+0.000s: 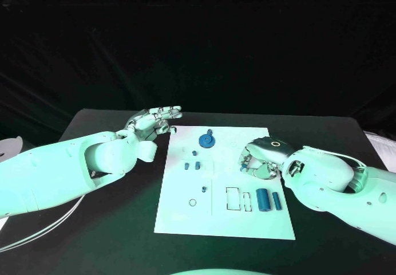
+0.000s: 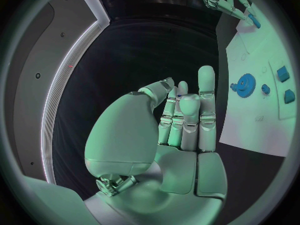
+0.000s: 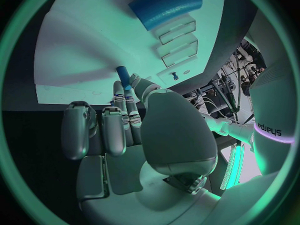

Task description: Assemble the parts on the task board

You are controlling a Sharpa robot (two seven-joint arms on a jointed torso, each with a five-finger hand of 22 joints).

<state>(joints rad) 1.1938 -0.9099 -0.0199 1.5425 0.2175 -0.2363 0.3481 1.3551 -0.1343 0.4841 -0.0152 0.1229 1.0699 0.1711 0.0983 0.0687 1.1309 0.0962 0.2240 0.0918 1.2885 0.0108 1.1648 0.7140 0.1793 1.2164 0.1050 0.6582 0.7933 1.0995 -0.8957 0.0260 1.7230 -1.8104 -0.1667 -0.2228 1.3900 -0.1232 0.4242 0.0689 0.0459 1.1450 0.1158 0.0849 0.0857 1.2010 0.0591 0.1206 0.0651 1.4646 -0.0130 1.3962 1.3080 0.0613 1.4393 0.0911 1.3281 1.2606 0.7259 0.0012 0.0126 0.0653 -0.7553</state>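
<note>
Several small blue plastic parts lie on the flat white rectangular task board (image 1: 186, 215) at mid-table: a round blue toothed gear (image 1: 206, 140) at the far end, two short blue pegs (image 1: 191, 165) left of centre, and two blue cylinders lying on their sides, one fat (image 1: 262, 199) and one slim (image 1: 276, 200), at the near right beside outlined slots. Right silver many-fingered hand (image 1: 257, 157) sits over the board's right edge, and in the right wrist view it pinches a small blue peg (image 3: 123, 77) between thumb and a fingertip, the other fingers loosely curled. Left silver hand (image 1: 154, 121) hovers off the board's far left corner, fingers straight and close together, holding nothing; the left wrist view shows its palm clear. Parts look light, rigid and smooth, so likely slippery under metal fingertips and easy to tip or flick away; a two-fingertip pinch across the sides of a peg or cylinder seems best, and the gear by its rim or raised hub. Board is thin and may slide, so the idle left hand could steady it.
</note>
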